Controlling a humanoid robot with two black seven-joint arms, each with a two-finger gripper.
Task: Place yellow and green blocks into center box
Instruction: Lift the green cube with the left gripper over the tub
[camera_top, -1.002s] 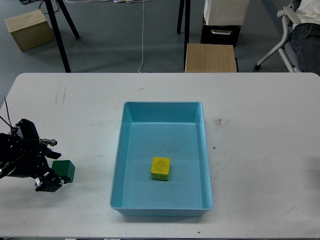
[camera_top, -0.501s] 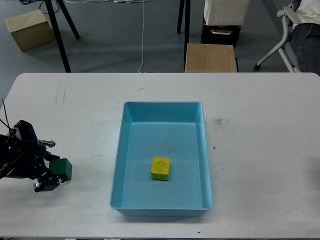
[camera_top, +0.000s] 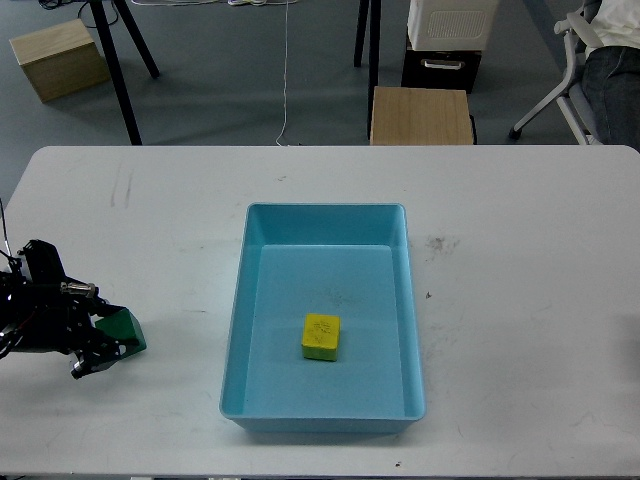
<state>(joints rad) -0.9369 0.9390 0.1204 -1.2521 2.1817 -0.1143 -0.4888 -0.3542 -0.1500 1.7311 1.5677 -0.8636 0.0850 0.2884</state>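
Yellow block (camera_top: 321, 337) lies inside the blue box (camera_top: 327, 214) at frame centre. Left gripper (camera_top: 98, 340), lower left, has jaws clamped on the tilted green block (camera_top: 124, 329). Next, I judge: lift, carry right over the box wall, release.

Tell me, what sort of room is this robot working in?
Probably a lab or office workspace. A plain white table stands on grey carpet; behind it are a wheeled office chair, a wooden stool and a cardboard box. The setup on the table, a blue tray with coloured blocks, looks like a test.
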